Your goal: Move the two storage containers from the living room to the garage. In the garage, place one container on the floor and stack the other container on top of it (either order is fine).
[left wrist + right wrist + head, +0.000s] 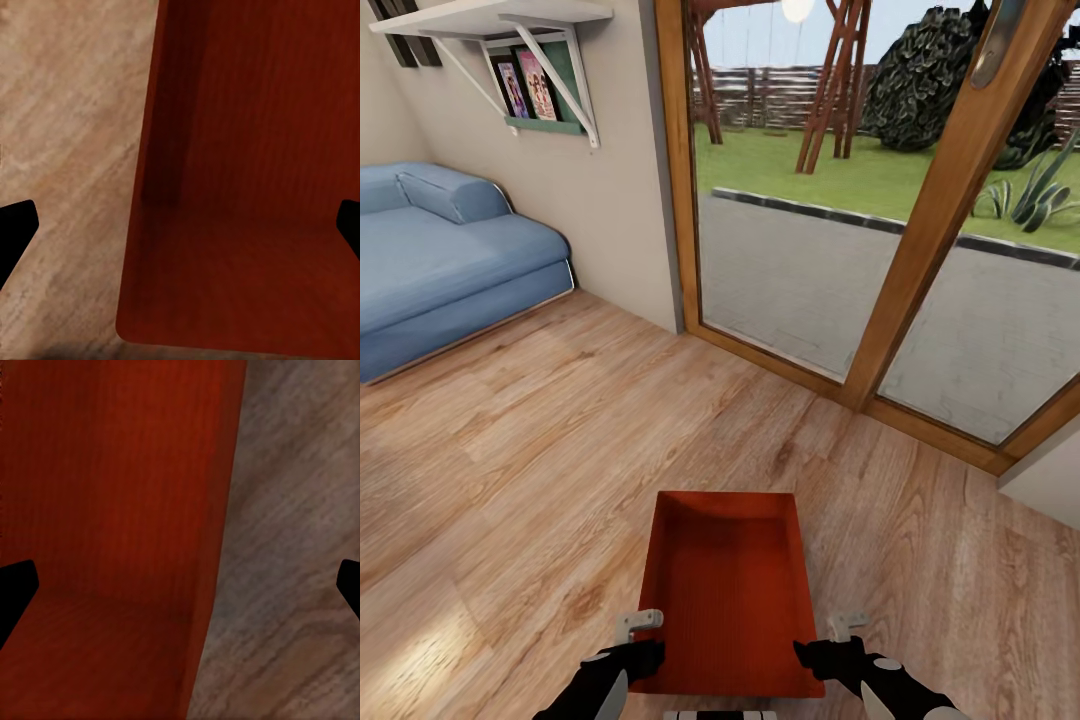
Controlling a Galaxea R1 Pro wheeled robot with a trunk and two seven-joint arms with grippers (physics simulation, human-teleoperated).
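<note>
1. Living room: light wood-plank floor point(510, 480) with a glazed wooden-framed door point(920, 260) ahead, giving onto paving and lawn.
2. Blue sofa point(440, 260) against the far left wall, beneath a white bracketed shelf point(510, 20) with pictures below it.
3. Storage container point(728, 590), orange-red, topless and finely ribbed, resting on the floor directly in front of the robot, long axis pointing toward the door.
4. Left claw point(632, 650) at the container's near left wall; in the left wrist view its dark fingertips point(15, 229) straddle that wall, wide open.
5. Right claw point(838, 652) at the near right wall, fingertips point(15, 592) likewise wide open and straddling the wall.
</note>
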